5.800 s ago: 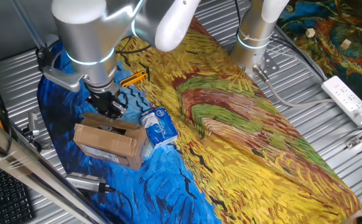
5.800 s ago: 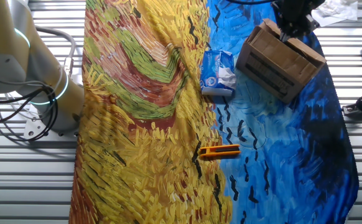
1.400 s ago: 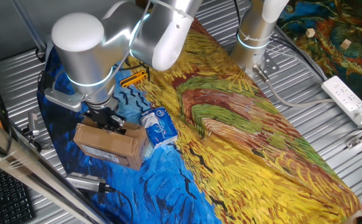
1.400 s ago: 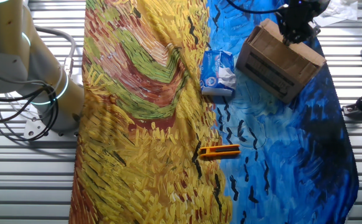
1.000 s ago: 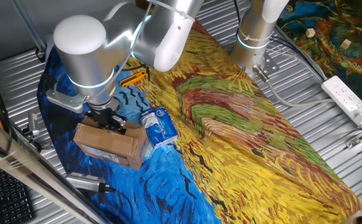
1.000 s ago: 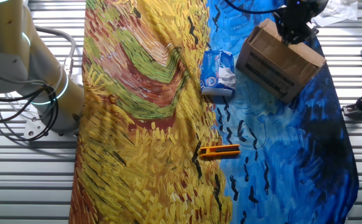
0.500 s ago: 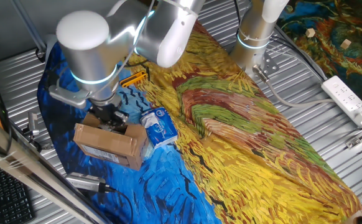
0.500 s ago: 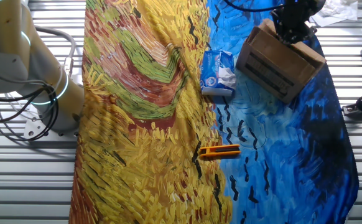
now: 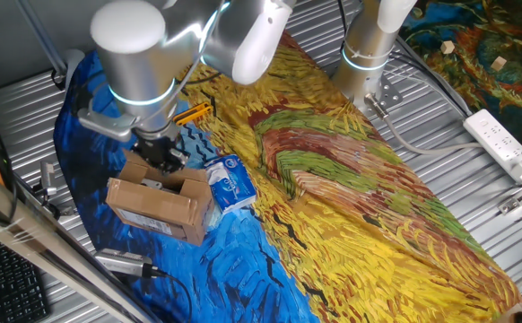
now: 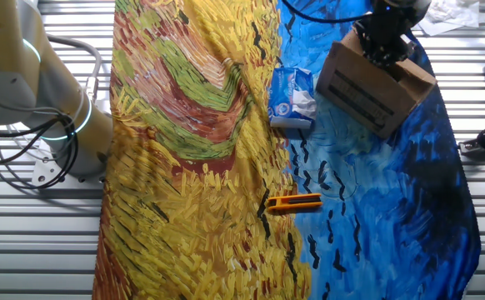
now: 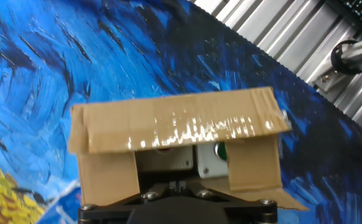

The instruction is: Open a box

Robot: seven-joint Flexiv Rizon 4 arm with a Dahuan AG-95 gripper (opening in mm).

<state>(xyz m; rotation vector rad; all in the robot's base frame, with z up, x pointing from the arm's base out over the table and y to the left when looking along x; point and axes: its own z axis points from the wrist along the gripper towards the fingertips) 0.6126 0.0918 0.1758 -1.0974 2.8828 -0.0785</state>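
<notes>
**Box on the blue cloth, hand at its top**

Box point(image 9: 158, 199) of brown cardboard sits on the blue part of the painted cloth point(image 9: 351, 215) that covers the counter, just beside a blue-and-white packet point(image 9: 228, 181). The hand point(image 9: 162, 160) is down at the box's top opening. In the hand view one taped flap point(image 11: 181, 127) stands up ahead of the camera, with white contents visible beneath it. Whether the fingers pinch anything I cannot tell. An orange tool point(image 10: 294, 202) lies well apart on the cloth.
</notes>
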